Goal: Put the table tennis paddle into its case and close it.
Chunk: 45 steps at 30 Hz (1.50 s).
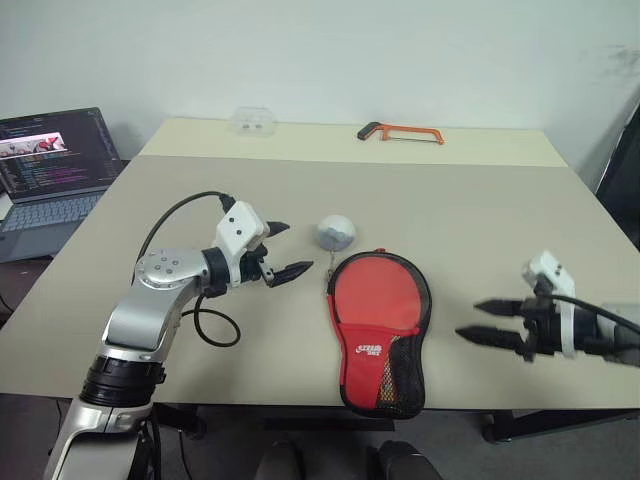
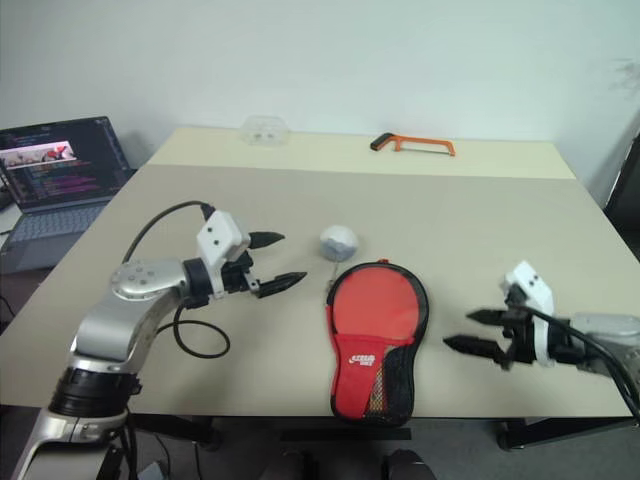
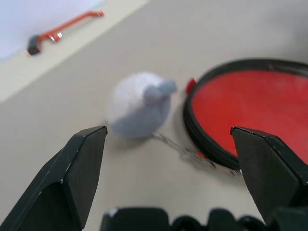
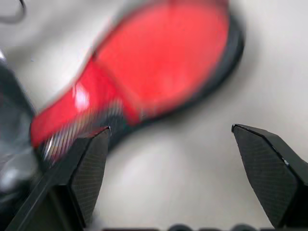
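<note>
Case [image 1: 379,330] lies flat on the bench [image 1: 500,220] near the front edge, between the two arms, red side up w/ mesh pocket and white logo toward the robot. Looks like the paddle is already inside: the round end is filled out red, black zipper edging running round it, no handle sticking out, though the paddle itself can't be made out separately. Whether the zip is fully shut can't be told from here; small grey-white ball [image 1: 336,232] sits just beyond the round end, joined by a thin cord/chain. Left gripper [image 1: 285,250] open, holding nothing, hovering left of the case near the ball. Right gripper [image 1: 492,323] also open, empty, off to the right of the case, apart from it. Judgement: insertion done, closing done or nearly, prob. only a zip check left.
</note>
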Motion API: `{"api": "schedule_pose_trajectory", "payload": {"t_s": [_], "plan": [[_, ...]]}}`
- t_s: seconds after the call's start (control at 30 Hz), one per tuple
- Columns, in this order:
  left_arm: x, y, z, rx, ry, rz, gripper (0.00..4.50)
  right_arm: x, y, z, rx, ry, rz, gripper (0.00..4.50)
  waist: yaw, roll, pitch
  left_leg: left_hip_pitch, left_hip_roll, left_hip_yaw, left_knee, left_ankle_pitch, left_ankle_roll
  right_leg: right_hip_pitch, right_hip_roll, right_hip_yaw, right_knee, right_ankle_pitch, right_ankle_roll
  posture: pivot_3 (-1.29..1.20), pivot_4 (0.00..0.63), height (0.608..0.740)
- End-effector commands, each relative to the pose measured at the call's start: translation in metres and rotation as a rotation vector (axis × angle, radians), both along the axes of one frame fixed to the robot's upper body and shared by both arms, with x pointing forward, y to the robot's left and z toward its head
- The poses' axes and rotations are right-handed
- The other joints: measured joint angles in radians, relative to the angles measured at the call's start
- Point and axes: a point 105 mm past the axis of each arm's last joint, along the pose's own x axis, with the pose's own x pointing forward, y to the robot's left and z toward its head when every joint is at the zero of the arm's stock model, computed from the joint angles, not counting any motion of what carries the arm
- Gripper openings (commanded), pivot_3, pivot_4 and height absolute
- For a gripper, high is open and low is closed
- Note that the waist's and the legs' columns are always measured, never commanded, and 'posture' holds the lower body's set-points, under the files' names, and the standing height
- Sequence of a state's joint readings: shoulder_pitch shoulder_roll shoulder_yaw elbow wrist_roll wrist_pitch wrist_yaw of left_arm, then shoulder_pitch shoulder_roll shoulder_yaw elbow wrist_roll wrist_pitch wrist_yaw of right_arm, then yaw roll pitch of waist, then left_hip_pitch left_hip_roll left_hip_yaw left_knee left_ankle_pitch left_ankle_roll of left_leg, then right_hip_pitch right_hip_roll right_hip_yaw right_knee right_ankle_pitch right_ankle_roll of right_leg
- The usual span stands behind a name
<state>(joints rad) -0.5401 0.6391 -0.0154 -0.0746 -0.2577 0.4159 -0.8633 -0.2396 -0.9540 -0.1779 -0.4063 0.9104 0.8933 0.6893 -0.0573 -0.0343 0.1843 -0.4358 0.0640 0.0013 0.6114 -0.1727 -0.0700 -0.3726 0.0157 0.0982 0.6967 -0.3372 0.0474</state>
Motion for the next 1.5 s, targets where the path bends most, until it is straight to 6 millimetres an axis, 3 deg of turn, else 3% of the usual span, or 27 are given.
{"api": "schedule_pose_trajectory", "payload": {"t_s": [0.03,0.17,0.33,0.63,0.9,1.2,1.43,1.5], "plan": [[0.007,-0.008,0.01,-0.001,-0.05,-0.024,4.5,0.017,0.047,0.024,0.075,-0.285,0.026,4.49,-0.004,0.0,0.0,0.0,0.0,0.0,0.0,0.0,0.0,0.0,0.0,0.0,0.0,0.0,0.0,0.0,0.15,0.74],[0.024,-0.01,0.009,0.017,-0.045,-0.007,4.5,0.043,0.081,-0.003,0.055,-0.353,-0.037,4.49,0.003,0.0,0.0,-0.001,0.0,0.0,0.0,0.0,0.0,-0.001,0.0,-0.001,0.0,0.002,-0.003,0.0,0.15,0.74],[0.045,-0.019,0.01,-0.002,-0.025,-0.003,4.5,0.061,0.1,-0.039,0.061,-0.316,-0.109,4.49,0.025,0.0,0.0,-0.003,-0.001,0.0,0.001,0.0,0.0,-0.002,-0.001,-0.001,0.0,0.002,-0.004,0.0,0.15,0.74],[0.061,-0.043,-0.001,-0.061,0.086,-0.111,4.5,0.045,0.12,-0.1,0.025,-0.105,-0.069,4.49,0.025,0.0,0.0,-0.002,-0.001,0.0,0.001,0.0,0.0,-0.001,0.0,-0.002,0.002,0.002,-0.004,0.0,0.15,0.74],[0.08,-0.047,-0.029,0.068,0.133,-0.075,4.5,0.045,0.125,-0.11,0.001,-0.09,-0.074,4.49,0.023,-0.001,-0.001,0.001,0.0,-0.001,0.001,0.0,0.0,0.001,0.0,-0.002,0.003,0.002,-0.004,0.0,0.15,0.74],[0.096,-0.078,-0.043,0.121,0.12,-0.002,4.5,0.046,0.124,-0.113,-0.014,-0.085,-0.086,4.49,0.024,-0.002,-0.002,0.001,-0.001,0.0,0.001,0.0,0.0,0.001,0.0,-0.002,0.003,0.003,-0.004,0.0,0.15,0.74],[0.105,-0.081,-0.067,0.316,0.108,0.134,4.5,0.042,0.122,-0.114,-0.013,-0.08,-0.099,4.49,0.025,-0.003,-0.003,0.001,-0.001,-0.001,0.001,0.0,0.0,0.001,0.0,-0.002,0.003,0.002,-0.004,0.0,0.15,0.74],[0.106,-0.086,-0.065,0.287,0.115,0.158,4.13,0.042,0.121,-0.115,-0.02,-0.078,-0.103,4.5,0.025,-0.004,-0.004,0.001,-0.001,-0.001,0.001,0.0,0.0,0.002,0.0,-0.003,0.003,0.002,-0.004,0.0,0.15,0.74]]}}
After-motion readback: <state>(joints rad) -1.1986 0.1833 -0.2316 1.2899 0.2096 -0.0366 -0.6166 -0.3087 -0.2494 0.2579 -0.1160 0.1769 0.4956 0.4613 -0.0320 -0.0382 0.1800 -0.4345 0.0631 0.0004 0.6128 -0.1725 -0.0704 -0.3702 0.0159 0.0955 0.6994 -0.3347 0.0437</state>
